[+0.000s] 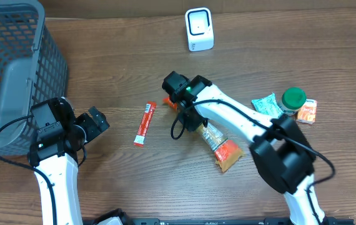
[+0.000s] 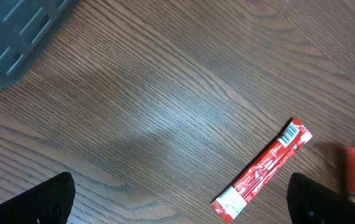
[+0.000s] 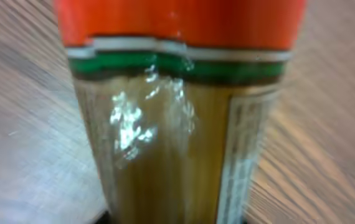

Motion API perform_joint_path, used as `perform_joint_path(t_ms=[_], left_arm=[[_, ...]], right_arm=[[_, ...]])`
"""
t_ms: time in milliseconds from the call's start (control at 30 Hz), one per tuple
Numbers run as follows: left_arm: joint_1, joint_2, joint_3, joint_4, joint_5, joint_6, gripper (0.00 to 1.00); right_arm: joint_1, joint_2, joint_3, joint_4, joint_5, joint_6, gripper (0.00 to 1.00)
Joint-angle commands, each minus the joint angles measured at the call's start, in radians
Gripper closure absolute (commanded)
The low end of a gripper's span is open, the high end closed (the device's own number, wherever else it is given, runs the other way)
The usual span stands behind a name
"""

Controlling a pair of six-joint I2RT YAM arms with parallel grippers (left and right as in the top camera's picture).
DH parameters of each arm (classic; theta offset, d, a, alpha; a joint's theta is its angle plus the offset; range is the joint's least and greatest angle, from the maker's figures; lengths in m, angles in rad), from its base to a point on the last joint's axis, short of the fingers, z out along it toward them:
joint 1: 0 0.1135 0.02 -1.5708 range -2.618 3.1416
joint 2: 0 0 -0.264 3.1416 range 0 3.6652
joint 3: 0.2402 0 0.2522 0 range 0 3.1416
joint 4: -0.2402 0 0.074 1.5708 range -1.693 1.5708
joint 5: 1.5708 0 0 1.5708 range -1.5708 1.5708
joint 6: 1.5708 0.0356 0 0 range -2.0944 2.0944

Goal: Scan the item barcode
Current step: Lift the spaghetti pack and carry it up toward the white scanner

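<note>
A clear packet of pale sticks with an orange end [image 1: 223, 149] lies right of the table's middle. My right gripper [image 1: 192, 120] is down at its far end. In the right wrist view the packet [image 3: 165, 124] fills the frame and spans the whole gap of the right gripper [image 3: 177, 221], whose jaws press in on both sides. The white barcode scanner [image 1: 199, 29] stands at the back. My left gripper [image 1: 95, 124] hovers open to the left with nothing in it. In the left wrist view its fingertips [image 2: 48, 199] frame bare wood beside a red stick packet [image 2: 265, 169].
A grey mesh basket [image 1: 9, 69] fills the far left. The red stick packet [image 1: 145, 123] lies between the two arms. A green-lidded jar [image 1: 293, 99], a teal packet [image 1: 267, 104] and a small orange packet [image 1: 306, 111] sit at the right.
</note>
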Motion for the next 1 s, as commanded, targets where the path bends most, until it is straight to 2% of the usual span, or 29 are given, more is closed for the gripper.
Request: perform_joint_path(t_ms=[0, 267, 533, 767, 867, 967], left_arm=[[0.003, 0.005, 0.014, 0.003, -0.014, -0.013, 0.00], [0.003, 0.005, 0.014, 0.003, -0.014, -0.013, 0.00], [0.003, 0.005, 0.014, 0.003, -0.014, -0.013, 0.00], [0.003, 0.005, 0.014, 0.003, -0.014, -0.013, 0.00], [0.003, 0.005, 0.014, 0.003, -0.014, -0.013, 0.00], [0.003, 0.005, 0.014, 0.003, -0.014, -0.013, 0.00]], right_arm=[[-0.002, -0.223, 0.046, 0.000, 0.035, 0.011, 0.96], [-0.002, -0.381, 0.046, -0.013, 0.117, 0.011, 0.96], [-0.002, -0.396, 0.045, -0.017, 0.179, 0.003, 0.96], [-0.002, -0.396, 0.054, 0.007, 0.428, -0.133, 0.97], [-0.010, -0.396, 0.105, 0.027, 0.574, -0.138, 0.97], [-0.031, -0.396, 0.200, 0.063, 0.610, -0.187, 0.97]])
